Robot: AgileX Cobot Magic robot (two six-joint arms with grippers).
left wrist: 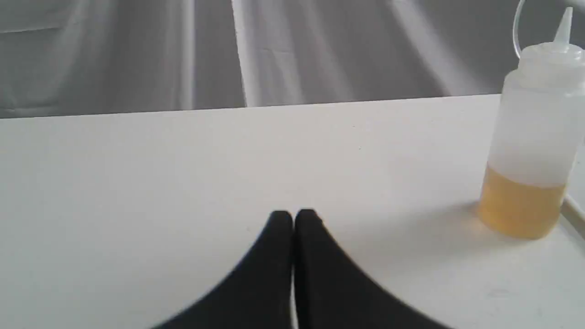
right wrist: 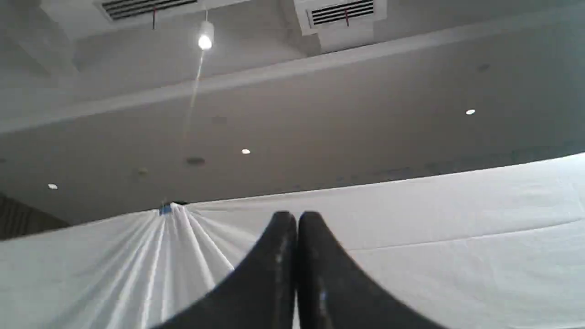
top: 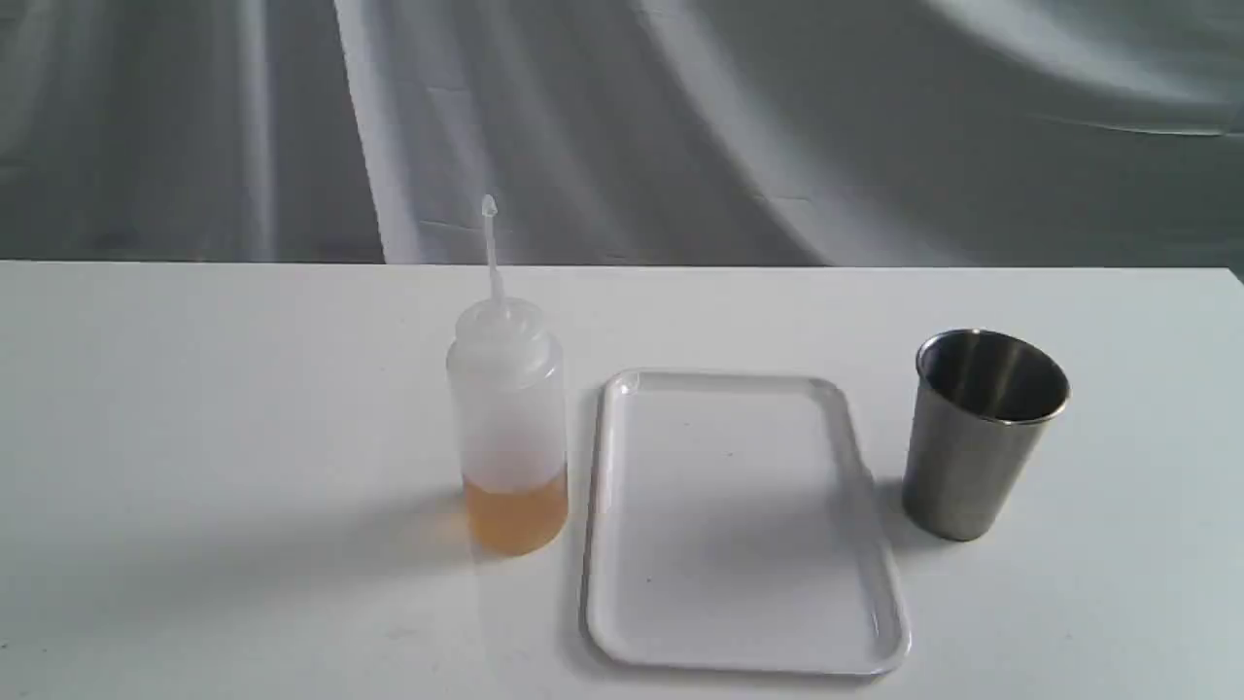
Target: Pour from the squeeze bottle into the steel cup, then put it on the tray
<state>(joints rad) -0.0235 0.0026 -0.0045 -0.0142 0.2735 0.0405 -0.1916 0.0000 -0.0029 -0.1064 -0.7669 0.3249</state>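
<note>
Exterior view: the bottle (top: pixel 507 408) stands upright on the white surface (top: pixel 194 437), just beside the left edge of the tray (top: pixel 729 525). The cup (top: pixel 972 457) stands upright just off the tray's right edge, so the bare tray lies between them. Amber liquid (top: pixel 515 515) fills only the bottom part of the bottle. No arm shows in this view.

Left wrist view has the left fingers (left wrist: pixel 276 246) clenched tip to tip with nothing between them, well above the surface and well apart from the bottle. The pointed nozzle (left wrist: pixel 563 25) looks uncapped, with a thin strap curving up beside it.

Right wrist view looks up at ceiling and draped cloth (right wrist: pixel 411 237). The right fingers (right wrist: pixel 279 246) are pressed together on nothing, and none of the task's things appear in it.

Pouring has not begun. The bottle should be light, with its weight sitting low. Its walls look soft and smooth, so a hard pinch would likely dent them and push liquid out early, while a weak one may slip. The best hold seems to be the straight mid-body, above the liquid line and below the shoulder. The left fingers are the nearer pair and must spread first. Once the bottle is tipped, the liquid will run toward the nozzle and shift the balance. The cup is rigid but also light, so a nudge could slide it.
</note>
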